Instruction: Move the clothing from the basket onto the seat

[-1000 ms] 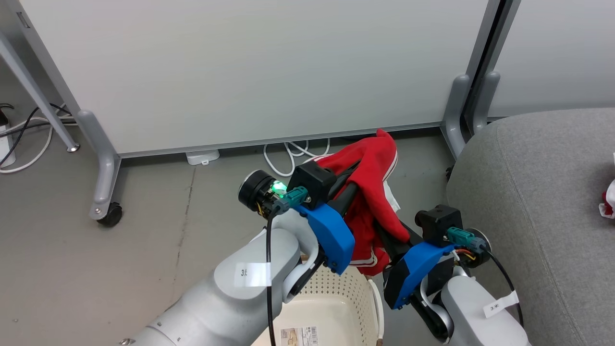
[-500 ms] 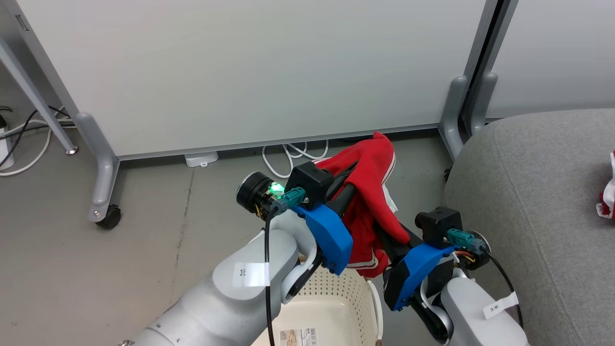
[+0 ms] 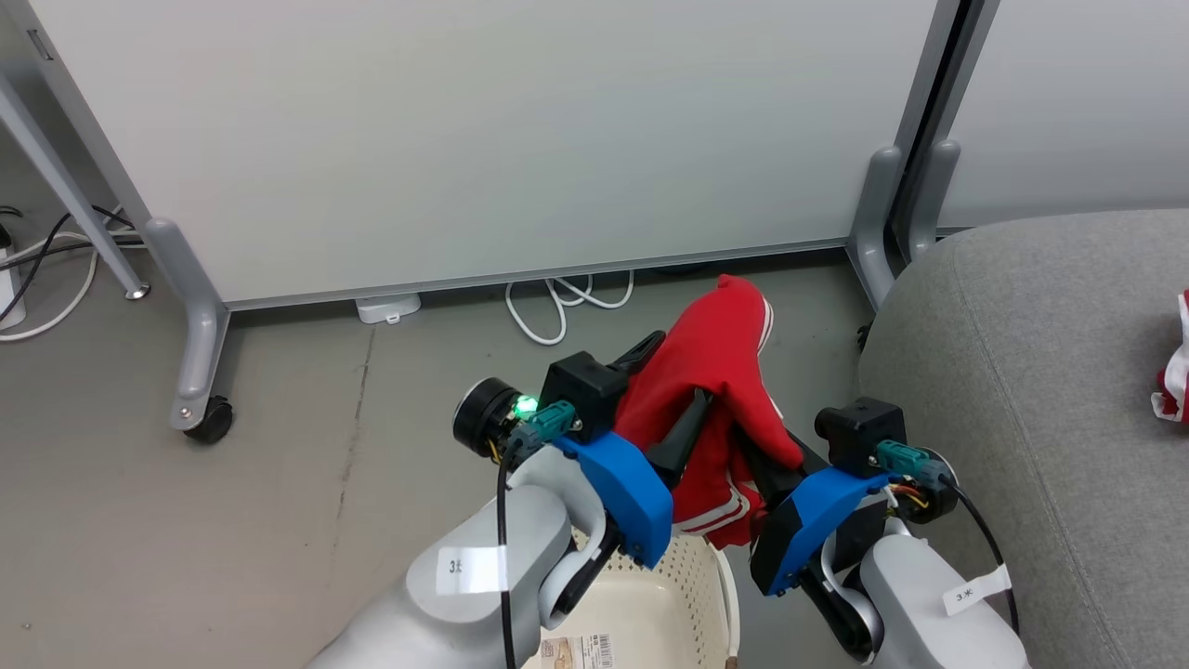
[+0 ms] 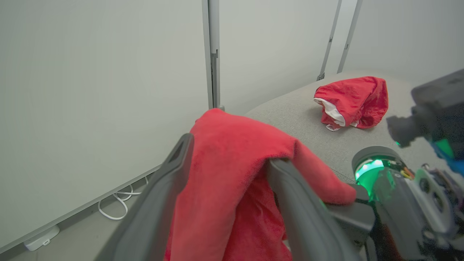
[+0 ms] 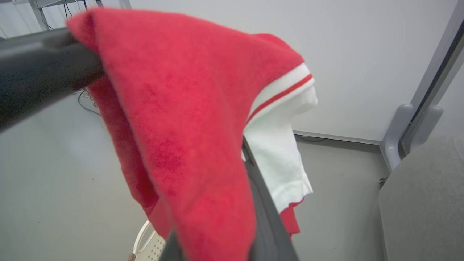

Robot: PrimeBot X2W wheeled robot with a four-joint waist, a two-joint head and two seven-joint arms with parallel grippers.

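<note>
One red garment (image 4: 353, 98) is already lying on the seat (image 3: 1022, 372). The striped garment (image 3: 715, 362) is hanging above the basket (image 3: 692, 576), draping over the left gripper (image 3: 673, 376), whose fingers are standing apart. Fabric is hiding the right gripper (image 3: 766, 460), so I cannot tell its grip. I reckon only carrying this garment past the seat's rounded edge is remaining.

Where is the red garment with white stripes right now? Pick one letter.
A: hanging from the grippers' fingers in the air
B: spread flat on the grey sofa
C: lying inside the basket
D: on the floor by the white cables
A: the striped garment hangs draped over the fingers of the left gripper and right gripper, lifted out of the basket and short of the sofa.
</note>
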